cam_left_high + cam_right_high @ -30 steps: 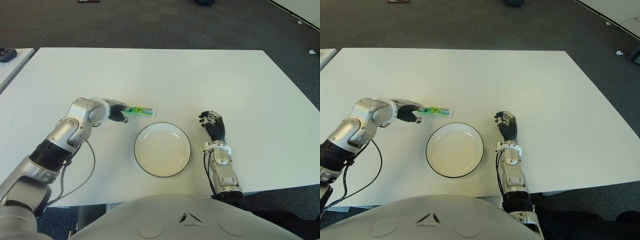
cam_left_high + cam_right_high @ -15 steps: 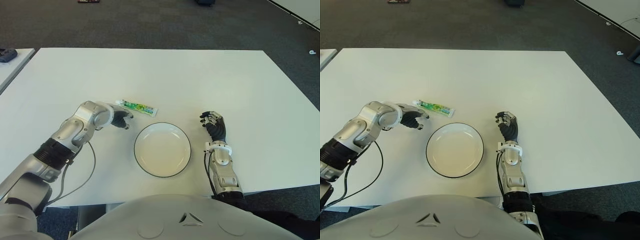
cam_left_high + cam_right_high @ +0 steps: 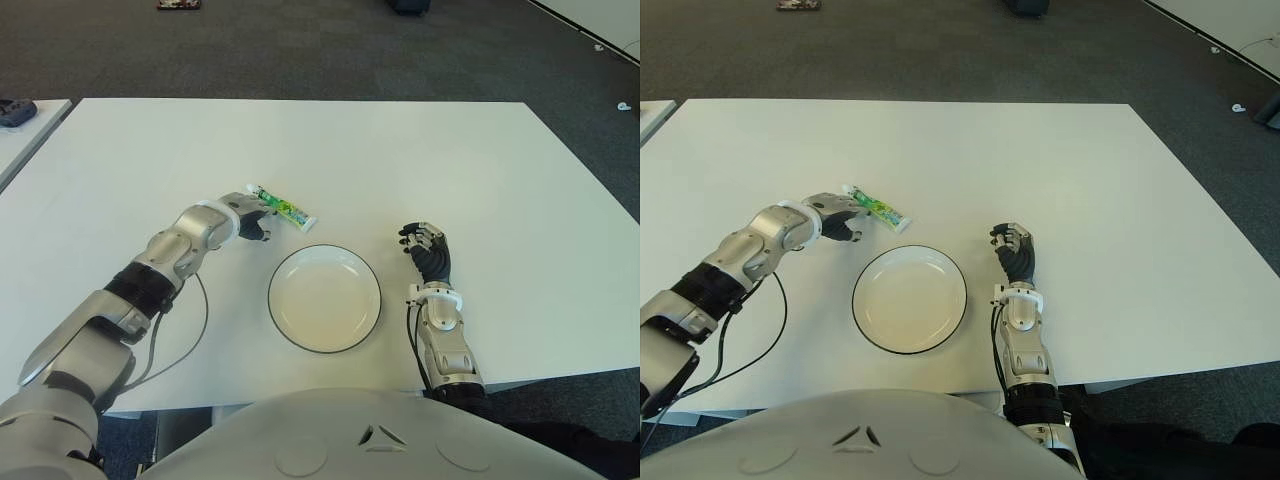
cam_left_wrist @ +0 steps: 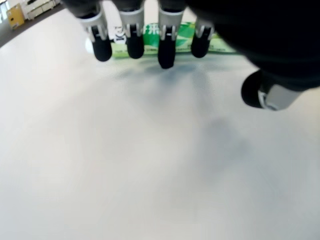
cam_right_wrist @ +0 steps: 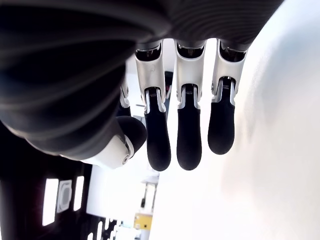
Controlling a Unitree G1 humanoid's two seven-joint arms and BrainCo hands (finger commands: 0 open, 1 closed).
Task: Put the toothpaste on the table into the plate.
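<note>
The toothpaste lies flat on the white table, angled, just beyond the far-left rim of the white plate and outside it. The left hand sits at the tube's capped end; from the head camera, contact between them cannot be judged. In the left wrist view four fingers hang extended in front of the green tube, hiding much of its print, with the thumb apart, so the hand looks loosely spread and grasps nothing. The right hand shows just right of the plate, fingers relaxed and slightly bent, holding nothing; its forearm is cut off by the robot's torso
</note>
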